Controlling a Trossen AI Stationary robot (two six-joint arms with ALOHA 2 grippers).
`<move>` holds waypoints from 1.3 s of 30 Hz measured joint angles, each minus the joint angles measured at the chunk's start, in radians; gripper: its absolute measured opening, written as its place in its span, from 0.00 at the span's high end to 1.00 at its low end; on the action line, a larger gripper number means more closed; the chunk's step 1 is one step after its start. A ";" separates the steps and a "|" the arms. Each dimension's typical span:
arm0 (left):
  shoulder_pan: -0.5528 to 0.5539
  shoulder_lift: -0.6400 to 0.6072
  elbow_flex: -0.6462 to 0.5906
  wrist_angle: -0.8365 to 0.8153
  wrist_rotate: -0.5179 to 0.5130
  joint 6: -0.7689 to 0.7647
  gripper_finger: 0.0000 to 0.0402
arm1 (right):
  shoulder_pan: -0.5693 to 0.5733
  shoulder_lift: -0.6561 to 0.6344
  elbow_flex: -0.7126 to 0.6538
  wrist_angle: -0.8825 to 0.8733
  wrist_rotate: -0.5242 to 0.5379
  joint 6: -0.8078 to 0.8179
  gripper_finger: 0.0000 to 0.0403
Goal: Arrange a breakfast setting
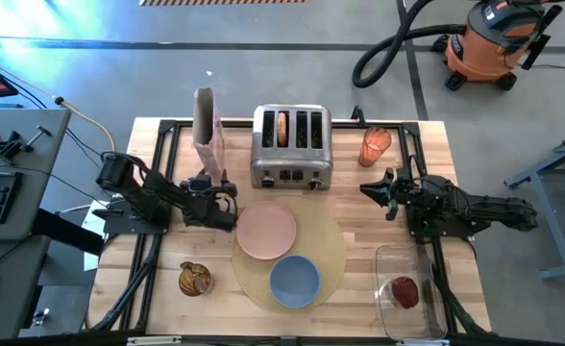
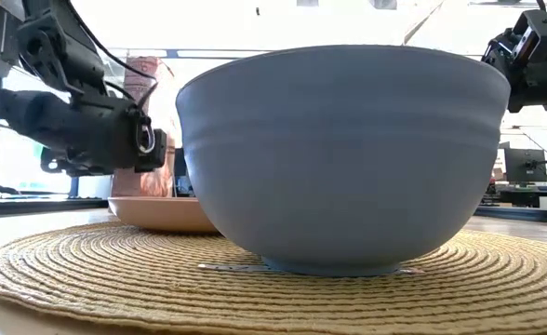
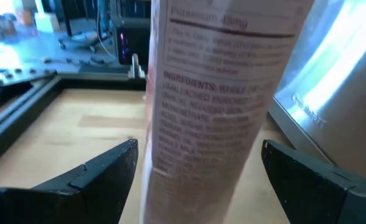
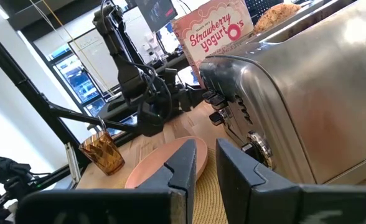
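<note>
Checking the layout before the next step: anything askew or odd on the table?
The blue bowl sits on a thin metal strip, probably the spoon, pinning it to the placemat. The pink plate overhangs the mat's edge.

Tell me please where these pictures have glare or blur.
Left wrist view: the cereal box is close and blurred, with glare on the toaster. Low view: the windows behind the blue bowl are washed out. High view: glare on the floor at top left.

Bowl (image 1: 294, 281) on mat (image 1: 332, 252) (plate (image 1: 266, 231) behind)
</note>
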 joint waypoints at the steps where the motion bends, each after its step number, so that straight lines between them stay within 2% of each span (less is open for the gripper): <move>1: 0.004 0.007 0.000 0.000 -0.015 -0.001 0.17 | 0.000 0.000 0.000 0.000 0.000 0.000 0.89; 14: 0.100 0.077 0.000 0.041 -0.116 -0.055 0.17 | 0.000 0.000 0.000 0.000 0.000 0.000 0.89; 22: 0.138 0.103 0.000 0.157 -0.108 0.012 0.18 | 0.000 0.000 0.000 0.000 0.000 0.000 0.89; 28: 0.152 0.114 0.000 0.184 -0.107 0.043 0.20 | 0.000 0.000 0.000 0.000 0.000 0.000 0.89; 32: 0.152 0.113 0.000 0.184 -0.107 0.042 0.27 | 0.000 0.000 0.000 0.000 0.000 0.000 0.89; 39: 0.152 0.113 0.000 0.203 -0.080 0.028 0.49 | 0.000 0.000 0.000 0.000 0.000 0.000 0.89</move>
